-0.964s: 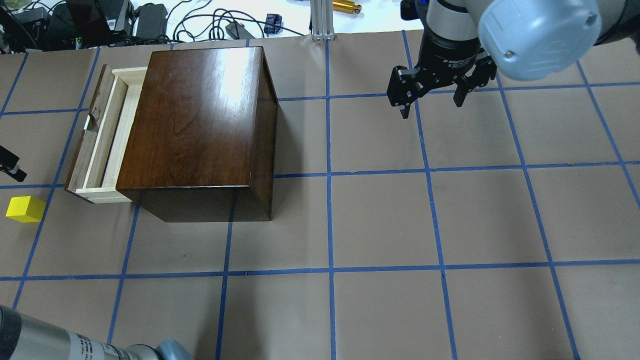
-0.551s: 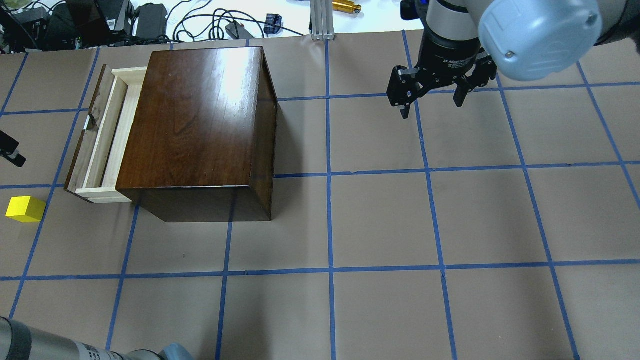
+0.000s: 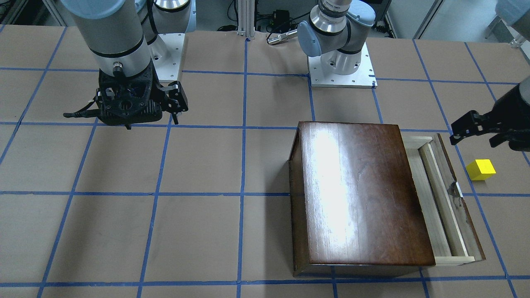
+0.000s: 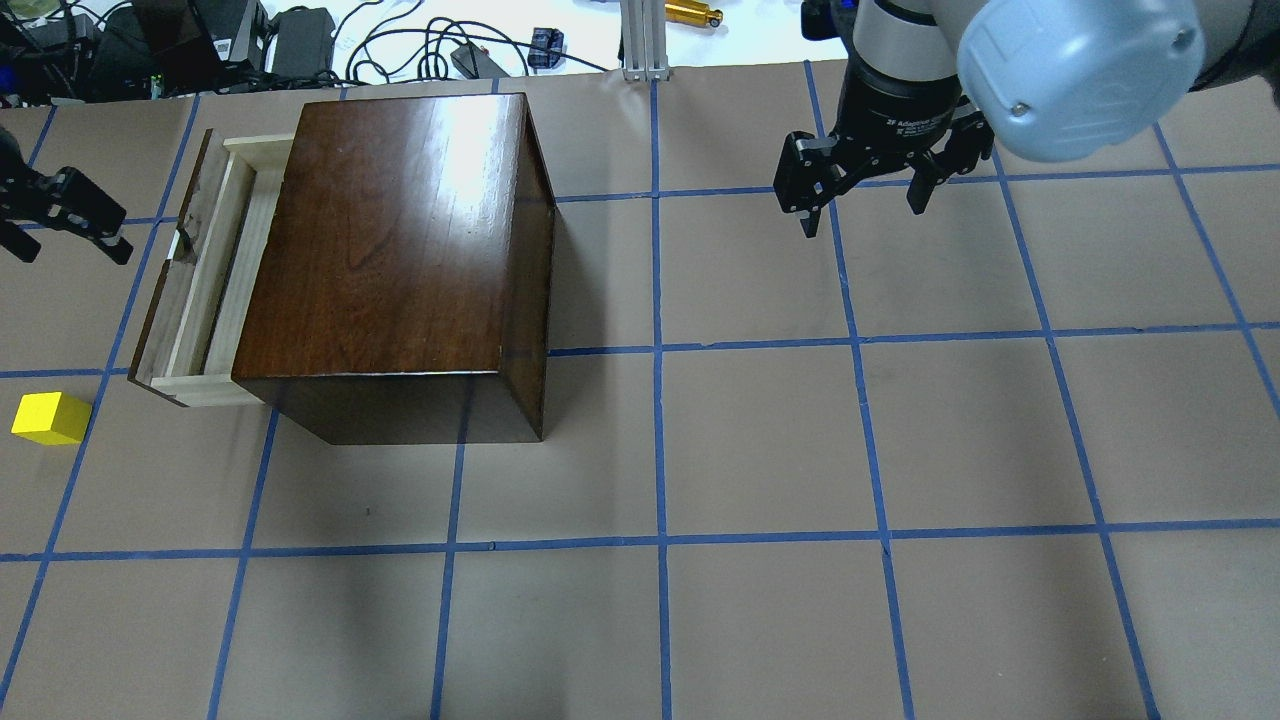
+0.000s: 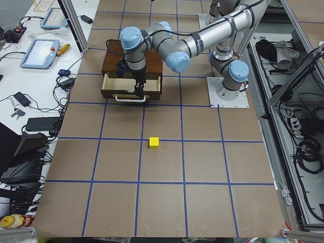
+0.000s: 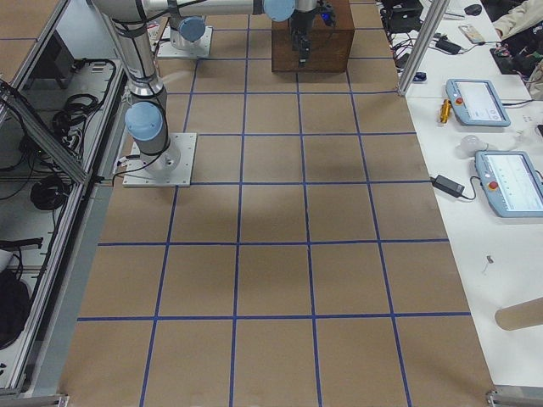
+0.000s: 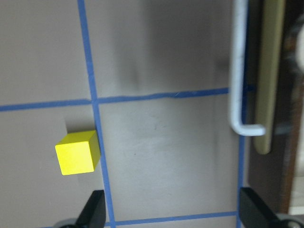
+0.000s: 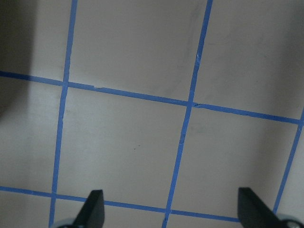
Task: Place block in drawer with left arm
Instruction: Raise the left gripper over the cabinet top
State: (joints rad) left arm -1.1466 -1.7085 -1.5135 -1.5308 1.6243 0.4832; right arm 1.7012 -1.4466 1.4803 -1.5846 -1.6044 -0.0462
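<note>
The yellow block (image 4: 50,418) lies on the table near the left edge, just outside the drawer's near corner; it also shows in the front view (image 3: 480,169) and the left wrist view (image 7: 77,152). The drawer (image 4: 205,270) stands pulled out of the dark wooden box (image 4: 400,240), and its pale tray looks empty. My left gripper (image 4: 68,235) is open and empty. It hovers beside the drawer's front panel, farther from me than the block. Its metal handle (image 7: 240,71) shows in the left wrist view. My right gripper (image 4: 865,210) is open and empty, far to the right.
Brown paper with blue tape grid lines covers the table (image 4: 760,440). Cables and devices lie beyond the far edge (image 4: 300,40). The two arm bases (image 3: 341,66) stand at the robot's side of the table.
My left gripper has moved away from the block's side, farther along the drawer front and more into view. The left arm's segment at the bottom left has left the view. The block has not moved.
</note>
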